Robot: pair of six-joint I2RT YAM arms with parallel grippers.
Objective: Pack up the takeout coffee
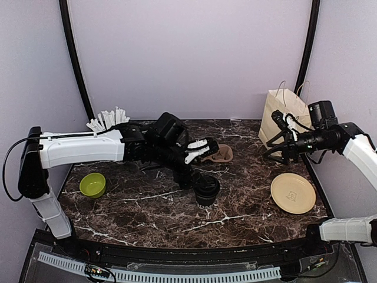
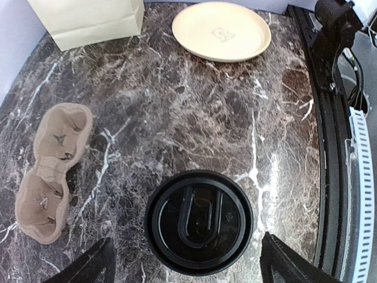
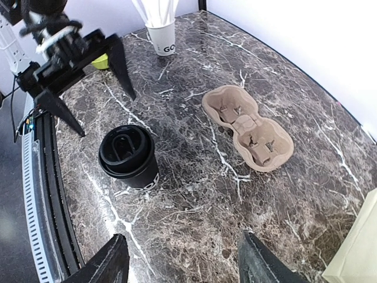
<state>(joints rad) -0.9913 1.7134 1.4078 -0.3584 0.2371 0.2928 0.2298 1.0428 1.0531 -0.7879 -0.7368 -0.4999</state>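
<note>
I see the takeout coffee (image 1: pixel 207 190) upright, lid on, mid-table on the marble (image 1: pixel 147 215), nothing touching it. Left gripper (image 2: pixel 187 237) hangs over it, jaws spread wide, holding nothing (fingers clear of the cup). Pulp carrier (image 3: pixel 247 127) sits nearby. Right gripper (image 3: pixel 182 236) is open, also holding nothing, by the paper bag (image 1: pixel 281 115).

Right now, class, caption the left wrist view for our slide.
Open left pincer over lidded coffee cup; cardboard cup carrier, plate and paper bag beyond.

Dark marble-patterned table (image 1: pixel 247 206), white veining. Behind the table, a plain pale lilac wall (image 1: pixel 188 53); black curved posts (image 1: pixel 72 53) rise at its rear corners
</note>
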